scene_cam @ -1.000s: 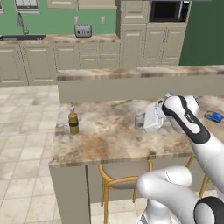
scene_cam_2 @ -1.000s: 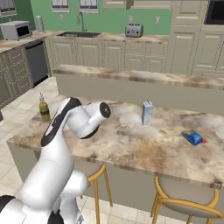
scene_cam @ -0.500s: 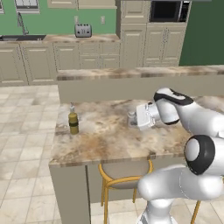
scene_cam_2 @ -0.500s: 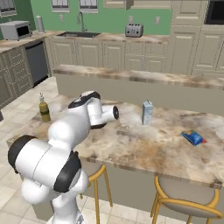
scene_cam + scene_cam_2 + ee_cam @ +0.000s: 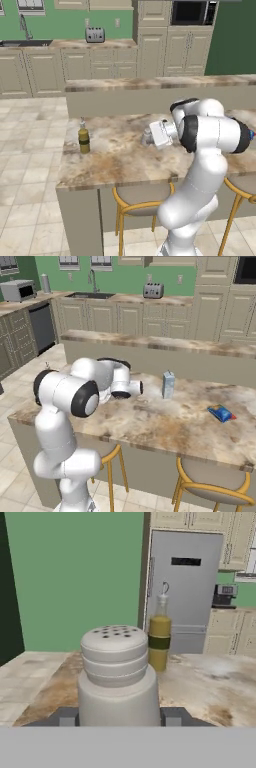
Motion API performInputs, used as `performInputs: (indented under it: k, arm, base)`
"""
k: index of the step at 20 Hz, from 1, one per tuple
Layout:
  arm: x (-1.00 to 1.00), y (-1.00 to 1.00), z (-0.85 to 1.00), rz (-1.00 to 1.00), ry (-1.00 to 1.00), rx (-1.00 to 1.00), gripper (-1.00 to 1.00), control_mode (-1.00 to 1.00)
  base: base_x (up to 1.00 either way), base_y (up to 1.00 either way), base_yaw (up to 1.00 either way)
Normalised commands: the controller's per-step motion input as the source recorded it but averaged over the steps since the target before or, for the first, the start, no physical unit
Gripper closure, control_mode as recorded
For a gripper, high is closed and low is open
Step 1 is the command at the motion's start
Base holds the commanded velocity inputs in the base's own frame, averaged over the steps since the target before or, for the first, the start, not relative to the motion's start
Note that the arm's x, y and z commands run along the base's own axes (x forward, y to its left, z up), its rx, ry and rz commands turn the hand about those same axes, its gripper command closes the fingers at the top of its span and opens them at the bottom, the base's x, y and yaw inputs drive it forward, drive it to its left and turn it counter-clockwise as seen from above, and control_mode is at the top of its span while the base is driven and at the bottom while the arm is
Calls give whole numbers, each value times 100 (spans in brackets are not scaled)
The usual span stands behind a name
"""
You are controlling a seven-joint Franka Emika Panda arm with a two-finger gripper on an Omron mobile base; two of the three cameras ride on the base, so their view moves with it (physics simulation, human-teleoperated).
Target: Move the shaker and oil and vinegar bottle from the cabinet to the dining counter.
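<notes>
Both claw [image 5: 119,716] fingers clamp the shaker [image 5: 118,674] above mid-counter [image 5: 115,165], bottle [image 5: 83,138] well apart near the edge

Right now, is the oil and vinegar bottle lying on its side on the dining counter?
No, the oil and vinegar bottle stands upright on the dining counter, stopper at the top.

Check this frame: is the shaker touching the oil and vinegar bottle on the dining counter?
Apart. The left base view shows the shaker at the gripper, with bare dining counter between it and the oil and vinegar bottle.
</notes>
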Motion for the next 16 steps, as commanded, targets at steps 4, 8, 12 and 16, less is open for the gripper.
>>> performInputs:
  k: [4,8,12,16]
  arm:
    - [27,0,-25,0,-3,0,100,-100]
    - [23,0,-15,0,-1,0,100,-100]
    - [18,8,-12,0,-1,0,100,-100]
    - [14,25,-14,0,0,-1,100,-100]
  base:
    - [0,0,0]
    - [0,0,0]
    - [0,0,0]
    - [0,0,0]
